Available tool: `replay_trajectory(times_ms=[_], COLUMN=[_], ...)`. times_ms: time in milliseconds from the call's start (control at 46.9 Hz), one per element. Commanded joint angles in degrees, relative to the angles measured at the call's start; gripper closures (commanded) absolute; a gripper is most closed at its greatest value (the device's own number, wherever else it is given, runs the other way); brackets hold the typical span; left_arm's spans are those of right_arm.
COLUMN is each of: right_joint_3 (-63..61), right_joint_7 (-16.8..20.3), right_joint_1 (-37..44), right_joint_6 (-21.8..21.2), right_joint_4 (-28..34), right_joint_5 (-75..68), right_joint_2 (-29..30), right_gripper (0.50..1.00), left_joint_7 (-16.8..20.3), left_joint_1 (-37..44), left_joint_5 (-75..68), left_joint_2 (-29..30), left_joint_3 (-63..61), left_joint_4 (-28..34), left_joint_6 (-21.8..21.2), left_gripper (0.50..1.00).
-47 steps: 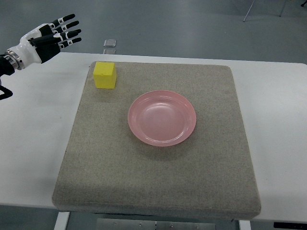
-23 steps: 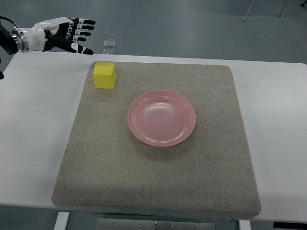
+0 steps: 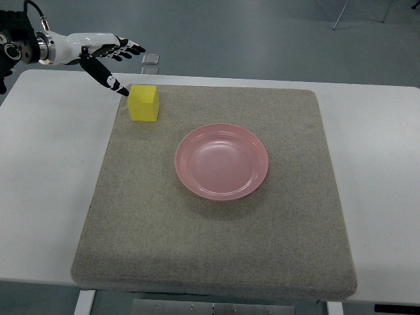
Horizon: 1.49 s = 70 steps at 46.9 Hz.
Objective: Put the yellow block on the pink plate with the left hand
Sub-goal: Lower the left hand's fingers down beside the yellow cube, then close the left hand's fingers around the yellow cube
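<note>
A yellow block [image 3: 144, 103] sits near the far left corner of a grey mat [image 3: 216, 249]. A pink plate [image 3: 221, 161] lies empty at the mat's middle, to the right of and nearer than the block. My left hand [image 3: 115, 62] reaches in from the upper left edge, white and black, hovering just beyond and left of the block. Its fingers [image 3: 128, 48] are spread open and its thumb points down toward the block's left top edge. It holds nothing.
The mat lies on a white table [image 3: 46, 184]. A small grey object [image 3: 151, 59] lies on the floor beyond the table's far edge. A chair leg [image 3: 341, 14] shows at the top right.
My left hand has moved right and down over the table's far edge, closing in on the yellow block, with the thumb now swung down toward it. Block and plate have not moved.
</note>
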State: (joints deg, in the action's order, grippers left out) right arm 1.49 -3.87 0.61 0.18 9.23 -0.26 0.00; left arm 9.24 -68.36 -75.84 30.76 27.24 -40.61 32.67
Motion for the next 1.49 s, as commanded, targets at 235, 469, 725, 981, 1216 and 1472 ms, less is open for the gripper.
replay_trajectory(times_ms=[235,469,725,981,1216,1472], right_joint_3=[0.0,0.0,0.0,0.0,0.0,0.0], right_joint_7=[0.0,0.0,0.0,0.0,0.0,0.0], right_joint_1=[0.0,0.0,0.0,0.0,0.0,0.0], right_joint_6=[0.0,0.0,0.0,0.0,0.0,0.0], right_joint_4=[0.0,0.0,0.0,0.0,0.0,0.0], right_joint_5=[0.0,0.0,0.0,0.0,0.0,0.0], right_joint_2=[0.0,0.0,0.0,0.0,0.0,0.0], right_gripper=[0.576,0.576,0.576,0.576,0.576,0.576], left_joint_7=[0.0,-0.2,-0.3,-0.3,-0.2,-0.2], left_joint_1=[0.5,0.7,0.8,0.9,0.9,0.9], left_joint_5=[-8.5,-8.8,-9.1,-10.2,-11.3,-13.5], left_joint_2=[-4.9,-9.3,-11.8,-12.0,-12.7,-12.8], left_joint_3=[-2.0,-5.9,-6.9,-12.5,-12.7,-12.7], left_joint_4=[0.5,5.4,9.2,9.2,9.3,9.3], left_joint_6=[-5.6,-9.0,-11.2,-17.1,-17.2,-17.2], left_gripper=[0.508,0.508,0.512,0.514,0.553,0.699])
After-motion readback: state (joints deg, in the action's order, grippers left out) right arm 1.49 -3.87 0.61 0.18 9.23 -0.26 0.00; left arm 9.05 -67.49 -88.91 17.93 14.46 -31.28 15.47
